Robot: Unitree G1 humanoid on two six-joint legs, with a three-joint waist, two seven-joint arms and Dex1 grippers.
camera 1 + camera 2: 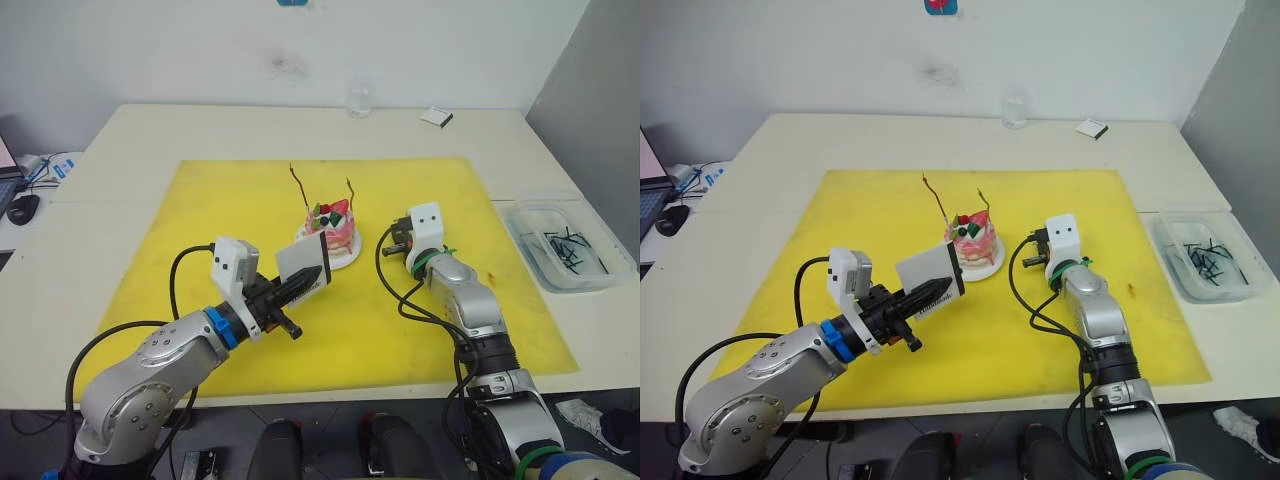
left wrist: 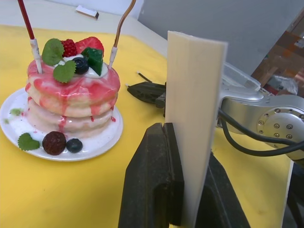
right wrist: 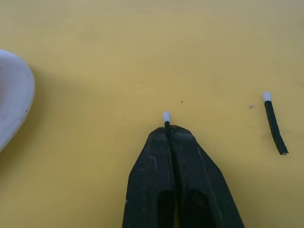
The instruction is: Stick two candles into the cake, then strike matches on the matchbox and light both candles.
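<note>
Left gripper (image 2: pixel 183 156) clamps the flat white rectangular matchbox (image 1: pixel 302 262) upright on edge, print not readable, just in front of the small round pink layered cake (image 1: pixel 335 228) on its white plate (image 2: pixel 102 140). Right gripper (image 3: pixel 167 129), pressed together, pinches a short dark white-tipped match (image 3: pixel 166 118) low over the yellow mat (image 1: pixel 420 330), right of the cake. A second match (image 3: pixel 274 124) lies nearby. Both thin wavy red candles (image 1: pixel 298 184) stand in the cake.

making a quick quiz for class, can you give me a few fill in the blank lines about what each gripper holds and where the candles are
1. The left gripper is shut on the ____.
2. The right gripper pinches a ____ with a white tip.
3. Both candles stand upright in the ____.
4. A second match lies loose on the ____ mat.

Missing words: matchbox; match; cake; yellow
</note>
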